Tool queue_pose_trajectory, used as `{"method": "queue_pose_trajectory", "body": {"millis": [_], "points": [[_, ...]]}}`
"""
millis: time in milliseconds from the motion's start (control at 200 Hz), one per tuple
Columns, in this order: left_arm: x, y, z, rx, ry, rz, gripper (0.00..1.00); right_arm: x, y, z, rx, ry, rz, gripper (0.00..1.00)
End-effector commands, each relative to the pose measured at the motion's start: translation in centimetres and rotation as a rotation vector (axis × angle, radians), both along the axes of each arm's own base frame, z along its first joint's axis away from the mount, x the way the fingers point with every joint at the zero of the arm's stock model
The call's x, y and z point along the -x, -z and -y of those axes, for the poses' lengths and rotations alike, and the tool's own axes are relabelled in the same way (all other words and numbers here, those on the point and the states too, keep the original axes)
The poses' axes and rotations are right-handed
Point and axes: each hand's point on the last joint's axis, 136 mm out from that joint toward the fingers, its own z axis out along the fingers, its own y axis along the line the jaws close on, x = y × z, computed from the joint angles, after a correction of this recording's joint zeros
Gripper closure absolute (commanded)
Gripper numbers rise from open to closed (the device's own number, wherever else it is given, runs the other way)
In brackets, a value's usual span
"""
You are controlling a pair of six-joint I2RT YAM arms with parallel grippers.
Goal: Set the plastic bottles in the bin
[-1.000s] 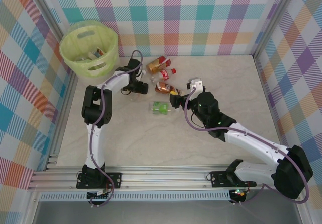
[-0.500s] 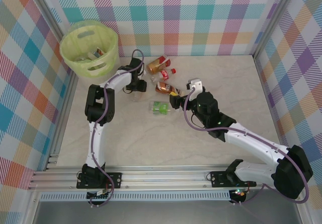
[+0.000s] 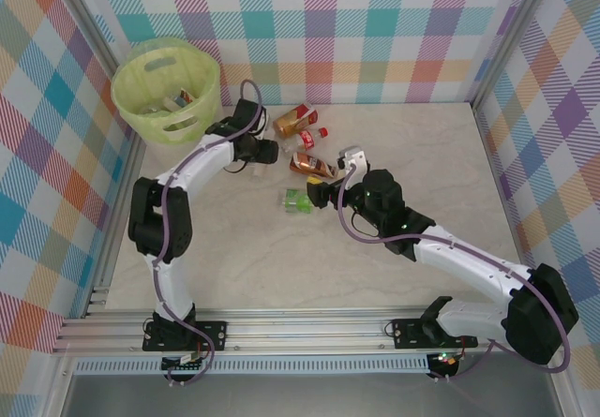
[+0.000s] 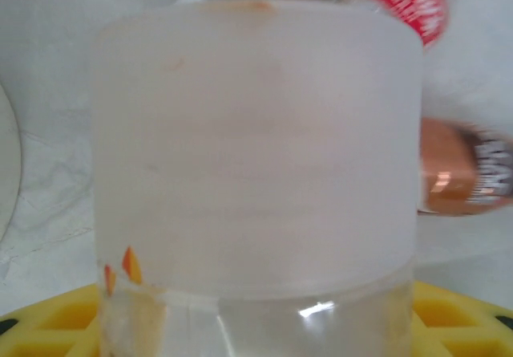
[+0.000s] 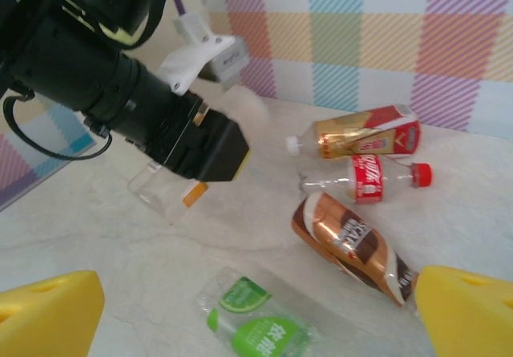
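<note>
Clamps clear plastic bottle [image 4: 256, 148] in left gripper [image 3: 265, 152], near brown-labelled bottle [image 3: 309, 165] and red-labelled bottle [image 3: 312, 137]; spreads right gripper [image 3: 316, 192] wide beside green-labelled bottle [image 3: 300, 200]; marbled beige tabletop [image 3: 281, 258], pastel plaid walls [image 3: 375, 33].

- Clear bottle [image 4: 256, 148], jammed close in the left wrist view: all blur, lower end off the bottom edge.
- Brown bottle [image 4: 465, 176] is half hidden behind it, its label unreadable.
- Red-labelled bottle [image 4: 409, 0]: chopped by the top edge.
- Green-labelled bottle [image 5: 256, 321] runs off the bottom edge.
- The bin [image 3: 136, 112]: contents too small to tell apart.
</note>
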Motion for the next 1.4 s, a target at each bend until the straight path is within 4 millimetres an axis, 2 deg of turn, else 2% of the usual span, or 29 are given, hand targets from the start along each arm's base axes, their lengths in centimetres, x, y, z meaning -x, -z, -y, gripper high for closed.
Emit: {"method": "queue_pose_trajectory", "body": {"millis": [0, 145, 325, 505, 705, 975, 1110, 1215, 1325, 1395], "points": [[0.4, -4.5, 1.3, 0.127, 0.024, 0.104, 0.52, 0.8, -3.0, -2.0, -0.059, -0.125, 0.076, 0.0], [1.7, -9.0, 2.4, 0.236, 0.085, 0.206, 0.52, 1.8, -3.6, -3.0, -0.074, -0.208, 0.105, 0.0], [3.0, -14.3, 1.9, 0.331, 0.102, 0.347, 0.51, 1.7, -4.4, -3.1, -0.105, -0.205, 0.135, 0.0], [3.5, -20.3, -0.4, 0.345, 0.061, 0.531, 0.5, 1.8, -4.6, -3.4, -0.12, -0.223, 0.144, 0.0], [3.0, -24.9, -3.6, 0.334, -0.034, 0.685, 0.49, 2.6, -5.4, -4.1, -0.153, -0.281, 0.179, 0.0], [2.8, -32.2, -9.5, 0.27, -0.198, 0.991, 0.5, 2.8, -5.4, -4.0, -0.142, -0.287, 0.168, 0.0], [2.1, -33.9, -13.7, 0.225, -0.337, 1.074, 0.49, 2.9, -5.2, -3.8, -0.142, -0.283, 0.161, 0.0], [0.9, -34.5, -16.5, 0.235, -0.416, 1.072, 0.49, 3.0, -5.2, -3.7, -0.14, -0.282, 0.156, 0.0], [-1.2, -33.2, -18.7, 0.212, -0.469, 0.988, 0.49, 3.0, -5.3, -3.6, -0.14, -0.282, 0.158, 0.0], [-2.6, -31.9, -19.1, 0.223, -0.452, 0.941, 0.47, 3.2, -5.5, -3.6, -0.142, -0.286, 0.159, 0.0]]}}
